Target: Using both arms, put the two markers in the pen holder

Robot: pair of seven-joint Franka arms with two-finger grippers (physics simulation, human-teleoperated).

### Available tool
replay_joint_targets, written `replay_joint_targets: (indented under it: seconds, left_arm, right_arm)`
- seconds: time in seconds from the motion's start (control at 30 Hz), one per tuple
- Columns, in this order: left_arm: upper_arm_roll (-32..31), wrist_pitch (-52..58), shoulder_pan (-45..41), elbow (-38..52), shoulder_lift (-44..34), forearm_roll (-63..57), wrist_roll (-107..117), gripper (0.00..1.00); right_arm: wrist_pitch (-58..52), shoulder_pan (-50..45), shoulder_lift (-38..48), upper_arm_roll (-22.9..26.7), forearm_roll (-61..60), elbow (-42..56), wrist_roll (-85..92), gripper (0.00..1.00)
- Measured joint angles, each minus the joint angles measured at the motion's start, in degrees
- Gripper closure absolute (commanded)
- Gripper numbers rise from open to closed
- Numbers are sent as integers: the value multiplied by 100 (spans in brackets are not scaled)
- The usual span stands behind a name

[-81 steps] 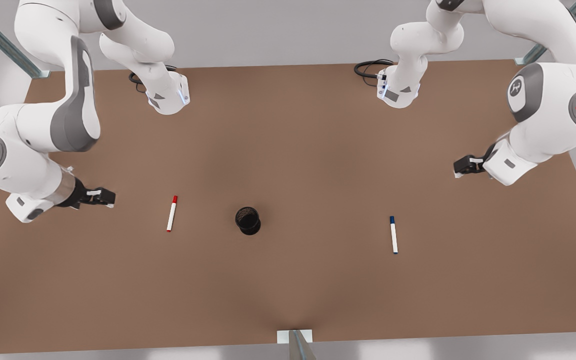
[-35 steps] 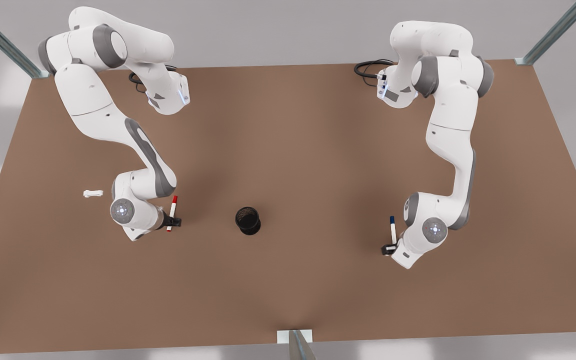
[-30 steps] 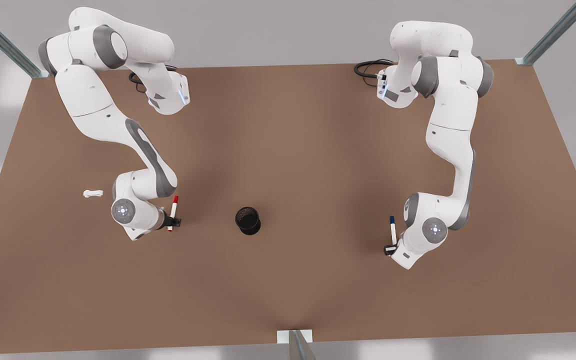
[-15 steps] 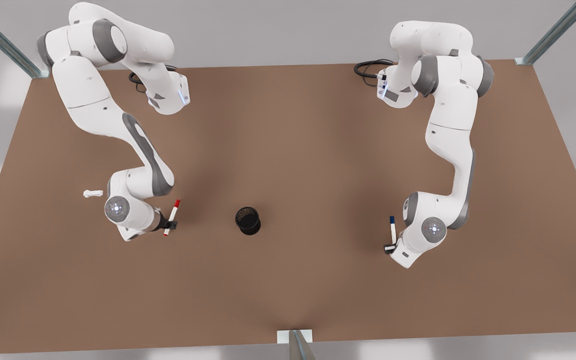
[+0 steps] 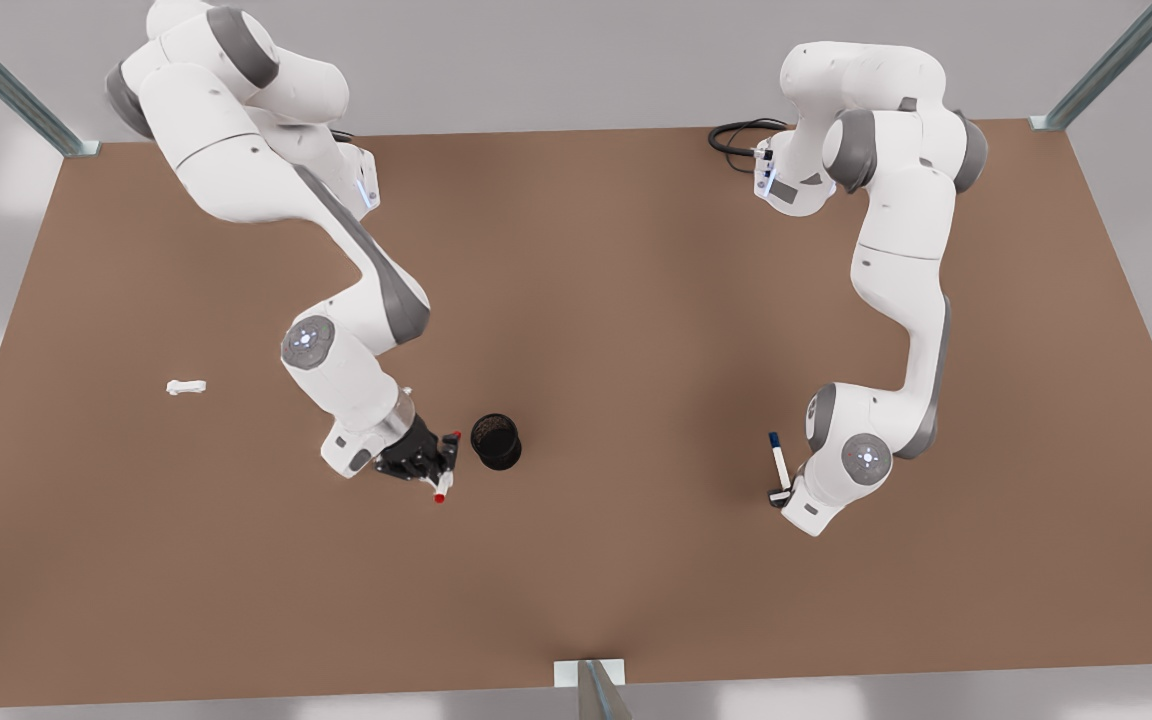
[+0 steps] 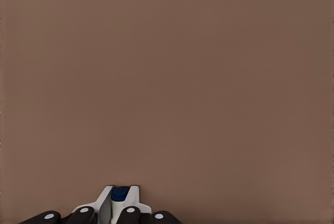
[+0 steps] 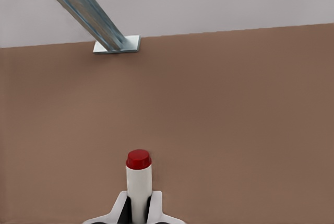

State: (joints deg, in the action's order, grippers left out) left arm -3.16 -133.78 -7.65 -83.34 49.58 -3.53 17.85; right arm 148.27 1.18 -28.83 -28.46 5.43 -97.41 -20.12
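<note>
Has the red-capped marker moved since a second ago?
Yes. The red-capped marker, clamped in the right hand, has travelled toward the front view's right and now sits just beside the pen holder, which stands where it was on the table.

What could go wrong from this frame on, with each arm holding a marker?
The right pincer holds the red-capped marker roughly level beside the pen holder; unless tilted upright, it may strike the rim or tip the cup. The left pincer grips the blue-capped marker near its end, so it could swing or slip on the way. Both arms may crowd at the holder.
</note>
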Motion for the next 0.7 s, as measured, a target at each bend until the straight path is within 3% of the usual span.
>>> replay_joint_targets:
  seconds: [0.2,0.43,0.47,0.5,0.53,0.57,0.63,0.7]
  left_arm:
    - [-95,282,-8,166,-549,20,61,79]
    - [-440,1653,17,504,-1187,113,68,79]
    - [-457,1822,21,538,-1220,130,59,79]
    - [-463,1967,23,562,-1253,181,42,79]
    - [-464,2089,25,585,-1288,246,18,79]
    - [-465,2193,23,634,-1308,321,-9,79]
    - [-489,2352,2,745,-1325,454,-63,79]
    - [-715,2501,32,795,-1430,549,-121,79]
  right_arm:
    - [1312,-177,72,-2,93,-935,22,74]
    - [2485,-339,-40,31,250,-1471,7,71]
    - [2635,-344,-94,51,287,-1578,4,66]
    - [2774,-325,-126,66,326,-1708,2,29]
    - [2893,-274,-140,76,365,-1809,2,5]
    - [2997,-221,-145,83,416,-1878,2,0]
    - [3139,-130,-90,81,501,-1905,4,0]
    - [2704,41,313,64,560,-1328,7,0]
